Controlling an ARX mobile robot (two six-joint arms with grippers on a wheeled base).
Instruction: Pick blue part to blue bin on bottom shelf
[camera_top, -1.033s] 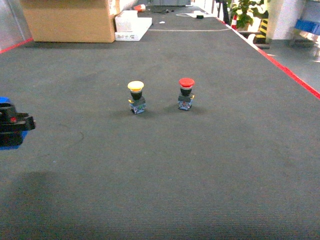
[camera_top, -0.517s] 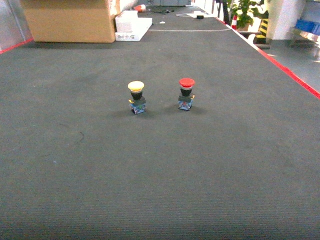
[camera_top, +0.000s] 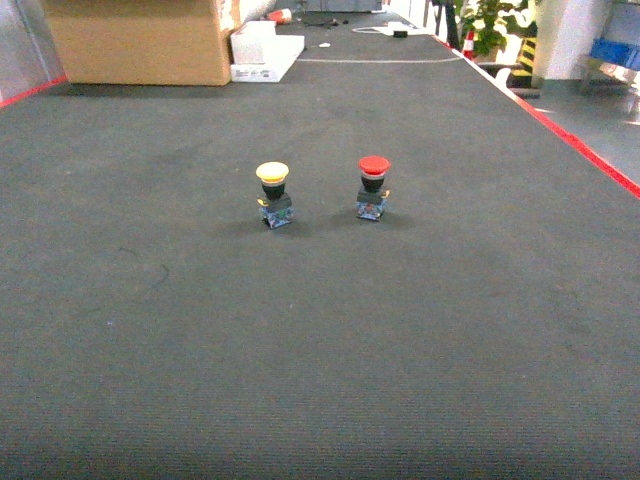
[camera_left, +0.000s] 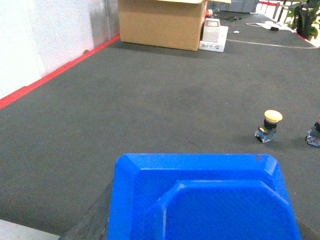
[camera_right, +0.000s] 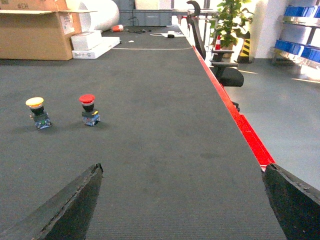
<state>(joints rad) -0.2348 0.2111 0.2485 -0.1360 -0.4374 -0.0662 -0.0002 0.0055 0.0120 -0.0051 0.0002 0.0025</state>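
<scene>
The blue part (camera_left: 200, 190) fills the bottom of the left wrist view as a big blue piece with bevelled corners. My left gripper (camera_left: 200, 227) is shut on it, and only one dark finger (camera_left: 92, 217) shows at its left side. My right gripper (camera_right: 182, 200) is open above bare dark carpet, its two black fingers wide apart with nothing between them. Neither gripper shows in the head view. Blue bins on shelves are in view at the far right.
A yellow-capped push button (camera_top: 273, 194) and a red-capped one (camera_top: 372, 186) stand upright on the carpet. A cardboard box (camera_top: 140, 40) and white boxes (camera_top: 262, 55) sit at the far left. A red floor line (camera_top: 585, 150) marks the carpet's right edge. An office chair (camera_right: 220, 65) stands beyond it.
A second ago my left gripper with the blue part showed at the head view's left edge. It has since gone out of that view. The two buttons have not moved.
</scene>
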